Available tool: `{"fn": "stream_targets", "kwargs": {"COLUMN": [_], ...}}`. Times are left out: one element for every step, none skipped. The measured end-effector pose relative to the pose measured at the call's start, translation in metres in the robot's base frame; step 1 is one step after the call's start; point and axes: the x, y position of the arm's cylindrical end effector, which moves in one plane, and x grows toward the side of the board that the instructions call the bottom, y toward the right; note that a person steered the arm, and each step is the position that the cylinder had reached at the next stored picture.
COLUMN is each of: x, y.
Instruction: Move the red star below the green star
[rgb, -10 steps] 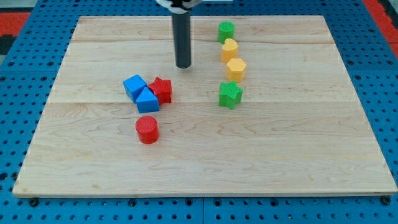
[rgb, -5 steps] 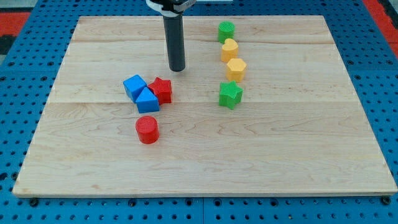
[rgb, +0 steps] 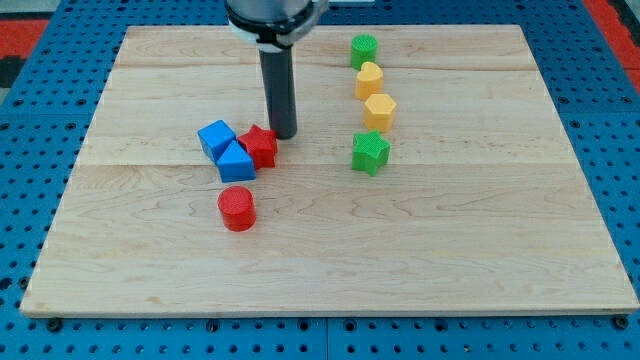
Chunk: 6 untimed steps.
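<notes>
The red star lies left of the board's middle, touching a blue block on its left. The green star lies to the right of the middle, well apart from the red star. My tip stands just above and to the right of the red star, very close to its upper right edge. I cannot tell if it touches.
A second blue block sits up-left of the first. A red cylinder lies below them. Above the green star stand two yellow blocks and a green cylinder. The wooden board rests on blue pegboard.
My tip has moved down and a little left, from the board's upper middle to right beside the red star. No block has moved.
</notes>
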Motion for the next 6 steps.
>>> {"fn": "stream_targets", "kwargs": {"x": [0.016,0.013,-0.004,0.022,0.032,0.039], "y": [-0.012,-0.045,-0.065,-0.065,-0.07,-0.093]}}
